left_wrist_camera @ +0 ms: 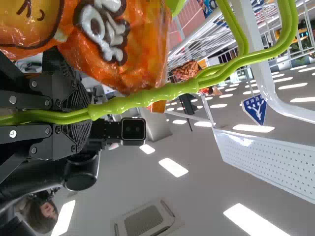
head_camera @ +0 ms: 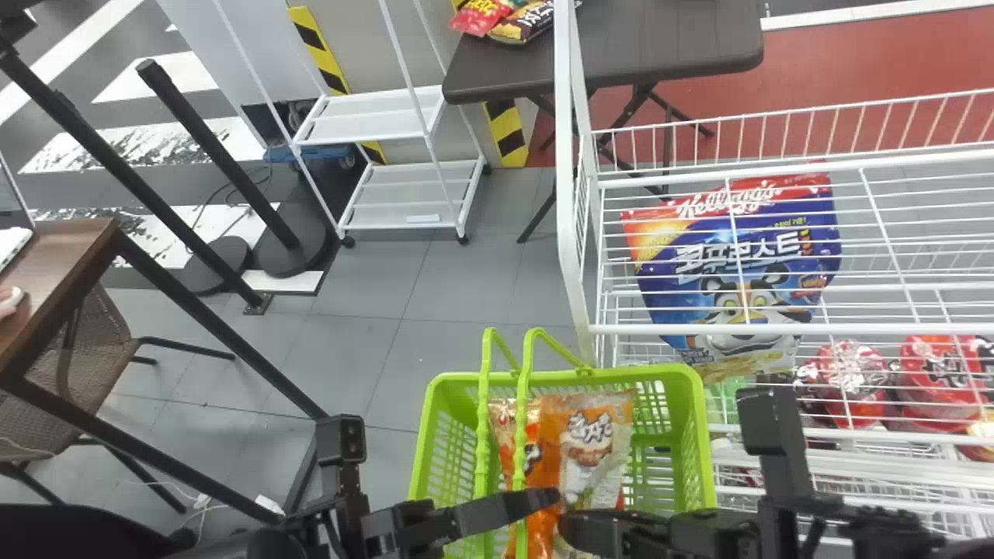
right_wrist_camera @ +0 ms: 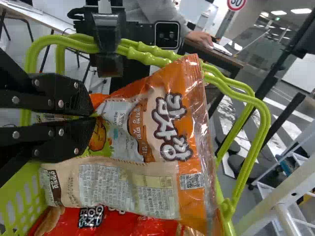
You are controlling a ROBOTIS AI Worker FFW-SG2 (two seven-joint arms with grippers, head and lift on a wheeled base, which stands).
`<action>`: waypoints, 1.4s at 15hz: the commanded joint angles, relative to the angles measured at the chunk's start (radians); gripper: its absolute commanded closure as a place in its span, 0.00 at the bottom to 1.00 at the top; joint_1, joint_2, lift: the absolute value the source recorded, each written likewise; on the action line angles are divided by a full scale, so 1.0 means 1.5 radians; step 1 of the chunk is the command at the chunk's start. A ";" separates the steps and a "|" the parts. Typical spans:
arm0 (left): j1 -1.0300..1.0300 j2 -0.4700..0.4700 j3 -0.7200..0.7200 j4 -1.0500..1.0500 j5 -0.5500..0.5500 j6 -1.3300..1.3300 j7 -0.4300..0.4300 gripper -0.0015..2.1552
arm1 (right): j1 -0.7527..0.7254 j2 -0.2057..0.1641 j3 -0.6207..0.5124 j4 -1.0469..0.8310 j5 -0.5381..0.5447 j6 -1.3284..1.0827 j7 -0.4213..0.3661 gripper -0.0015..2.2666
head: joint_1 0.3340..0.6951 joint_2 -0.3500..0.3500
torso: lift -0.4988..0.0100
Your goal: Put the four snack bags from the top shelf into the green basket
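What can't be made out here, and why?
- Head view: whether more bags lie low in the green basket; the orange bag covers that part.
- Head view: the basket's near end, cut off by the bottom edge.
- Right wrist view: the rest of the red bag, cut off.

The head view looks forward and steeply down from well above, with the basket (head_camera: 703,435) at five o'clock, the rack (head_camera: 572,194) at three and the striped floor (head_camera: 70,147) at ten. The left wrist view sits right beside the handles (head_camera: 522,404), facing upward past them to the ceiling (left_wrist_camera: 192,196). The right wrist view looks across the basket from close behind a bag (right_wrist_camera: 128,187), out to the striped floor, which it shares with the head view. All three views share the handles.
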 commanded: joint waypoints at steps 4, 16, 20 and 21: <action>-0.001 0.000 0.000 0.003 0.000 0.000 -0.007 1.00 | 0.059 -0.004 -0.165 -0.147 -0.043 0.070 0.039 0.03 | 1.00 1.00 | 0.98; 0.004 0.002 0.006 0.004 0.011 0.000 -0.007 1.00 | -0.277 -0.001 -0.380 0.068 0.339 -0.101 -0.105 0.03 | 1.00 0.38 | 0.98; 0.008 0.003 0.018 0.007 0.016 -0.002 -0.007 1.00 | -0.388 -0.005 -0.418 0.232 0.421 -0.163 -0.110 0.03 | 1.00 0.24 | 0.98; 0.008 0.003 0.019 0.008 0.015 -0.002 -0.007 1.00 | -0.411 -0.015 -0.426 0.267 0.442 -0.167 -0.118 0.03 | 1.00 0.22 | 0.98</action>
